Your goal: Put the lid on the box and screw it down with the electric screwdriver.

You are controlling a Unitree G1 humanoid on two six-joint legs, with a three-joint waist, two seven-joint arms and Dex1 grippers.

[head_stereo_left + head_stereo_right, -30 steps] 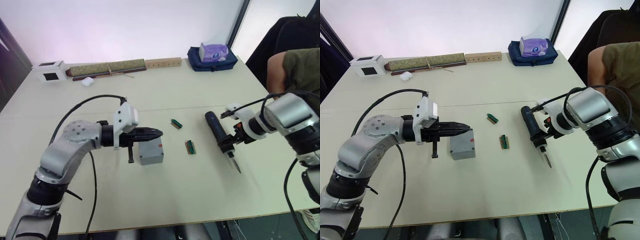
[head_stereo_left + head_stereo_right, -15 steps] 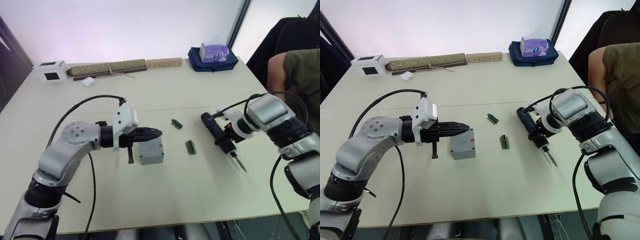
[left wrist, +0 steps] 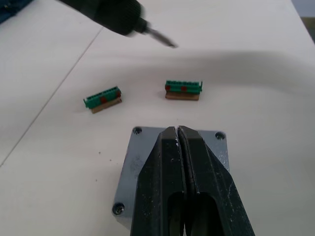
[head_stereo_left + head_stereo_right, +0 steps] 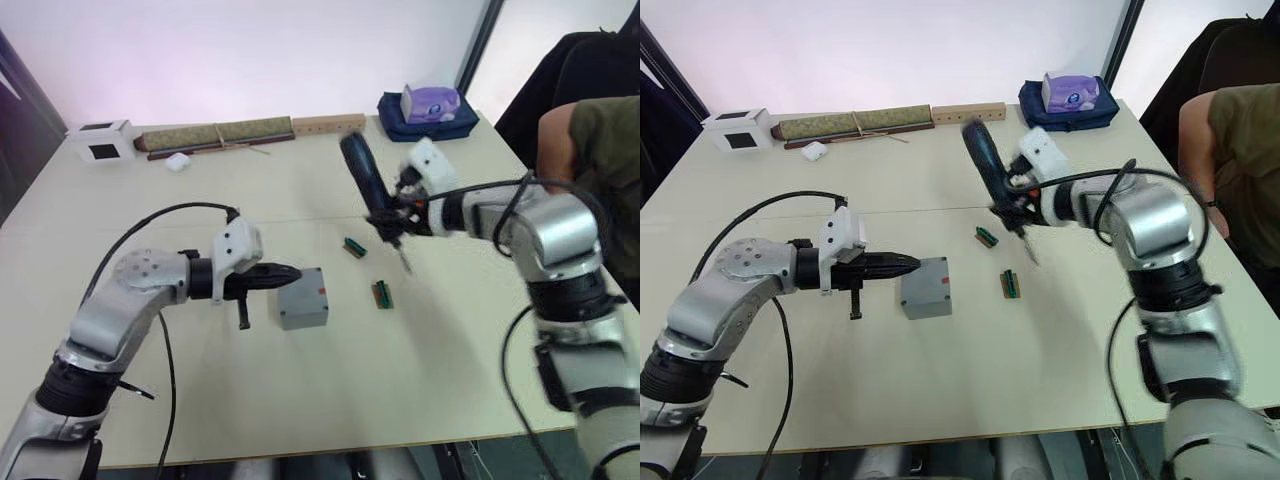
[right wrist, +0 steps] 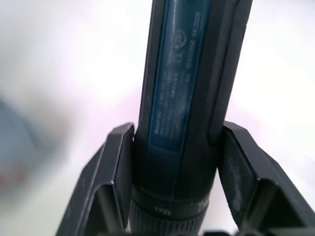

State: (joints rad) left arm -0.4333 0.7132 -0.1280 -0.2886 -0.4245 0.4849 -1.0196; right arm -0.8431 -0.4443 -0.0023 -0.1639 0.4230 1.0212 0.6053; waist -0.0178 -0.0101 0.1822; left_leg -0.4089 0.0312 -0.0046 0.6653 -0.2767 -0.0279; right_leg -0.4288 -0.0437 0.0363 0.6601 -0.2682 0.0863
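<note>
Gripping the screwdriver (image 4: pixel 366 184) by its lower barrel, the right gripper (image 4: pixel 397 213) holds it tilted in the air above the surface (image 4: pixel 420 360), bit pointing down over two small green connectors (image 4: pixel 381 293). The box (image 4: pixel 302 297) sits on the surface with its lid (image 3: pixel 129 167) on, screws at the corners. The left gripper (image 4: pixel 288 272), fingers pressed together, points at the box's side, tips over the lid.

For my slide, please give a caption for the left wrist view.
Shut left gripper rests over the lid; electric screwdriver hovers beyond.
</note>
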